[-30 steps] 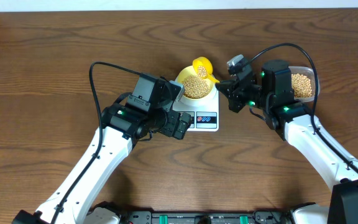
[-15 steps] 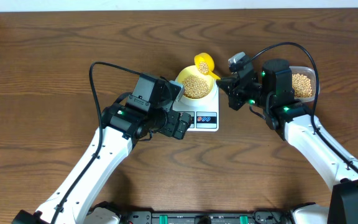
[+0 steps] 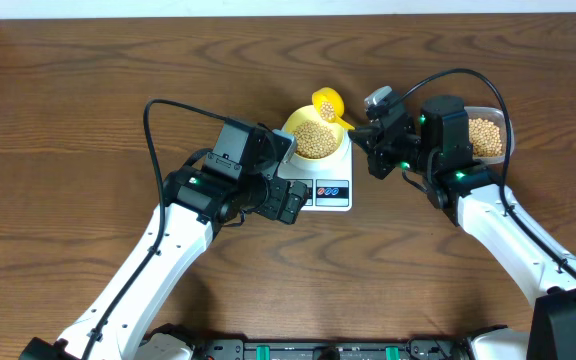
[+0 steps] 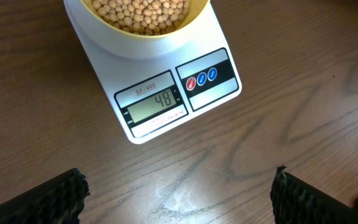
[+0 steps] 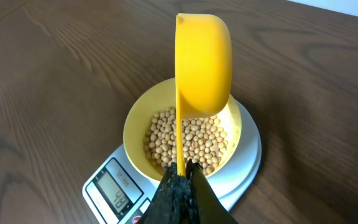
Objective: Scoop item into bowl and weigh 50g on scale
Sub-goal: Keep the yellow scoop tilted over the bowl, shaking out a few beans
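Arms rise from the near edge of the wooden table (image 3: 68, 90), white forearms angled inward toward its middle, a black cable (image 3: 153, 130) looping over each. The left arm bends at the elbow and points the left gripper (image 4: 179, 202) down at the tabletop just in front of the scale (image 4: 142, 65). Its claw stands wide, the dark fingertips (image 4: 61, 196) far apart at the lower corners of the wrist view with only bare wood between them. The display (image 4: 156, 102) reads 48, and small red and blue buttons (image 4: 202, 78) sit beside it. The right arm comes in from the other side, the right gripper (image 5: 182, 186) pinched tight on the handle of the yellow scoop (image 5: 204, 68), which is turned on its side above the far rim of the bowl (image 5: 132, 134). The bowl stands on the scale's platform, well filled with beans (image 5: 185, 140); from overhead a few more show inside the scoop. Farther right, behind the right wrist, a clear tub (image 3: 508, 125) holds more beans. Beyond the table's far edge runs a pale strip.
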You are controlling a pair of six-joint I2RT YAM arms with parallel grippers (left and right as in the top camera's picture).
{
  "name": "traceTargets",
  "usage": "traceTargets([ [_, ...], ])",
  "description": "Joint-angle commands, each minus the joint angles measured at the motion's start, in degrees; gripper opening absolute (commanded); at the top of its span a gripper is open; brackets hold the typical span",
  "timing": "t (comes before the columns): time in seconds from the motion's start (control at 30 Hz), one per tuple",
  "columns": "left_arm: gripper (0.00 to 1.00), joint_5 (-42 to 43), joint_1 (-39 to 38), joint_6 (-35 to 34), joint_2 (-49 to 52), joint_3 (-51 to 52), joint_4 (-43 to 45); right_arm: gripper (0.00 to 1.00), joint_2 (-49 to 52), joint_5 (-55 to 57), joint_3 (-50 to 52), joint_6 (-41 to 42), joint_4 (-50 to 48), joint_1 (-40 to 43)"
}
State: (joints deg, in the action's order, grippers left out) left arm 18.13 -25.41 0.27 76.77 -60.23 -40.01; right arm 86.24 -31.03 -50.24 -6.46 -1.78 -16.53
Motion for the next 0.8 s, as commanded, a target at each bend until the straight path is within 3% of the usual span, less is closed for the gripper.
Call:
traceTargets([
  [0.0, 0.96, 0.66, -0.07, 1.01, 0.15, 0.13, 0.04, 0.01, 0.39, 0.02, -0.2, -0.76, -0.15, -0.81],
  [0.3, 0.96, 0.66, -0.07, 1.01, 0.15, 0.13, 0.02, 0.01, 0.39, -2.99, -0.2, 13.25, -2.47, -0.55],
  [0.77, 0.96, 0.66, -0.07, 1.01, 0.15, 0.13, 0.02, 0.01, 0.35, -2.99, -0.2, 14.51, -2.67, 0.94],
])
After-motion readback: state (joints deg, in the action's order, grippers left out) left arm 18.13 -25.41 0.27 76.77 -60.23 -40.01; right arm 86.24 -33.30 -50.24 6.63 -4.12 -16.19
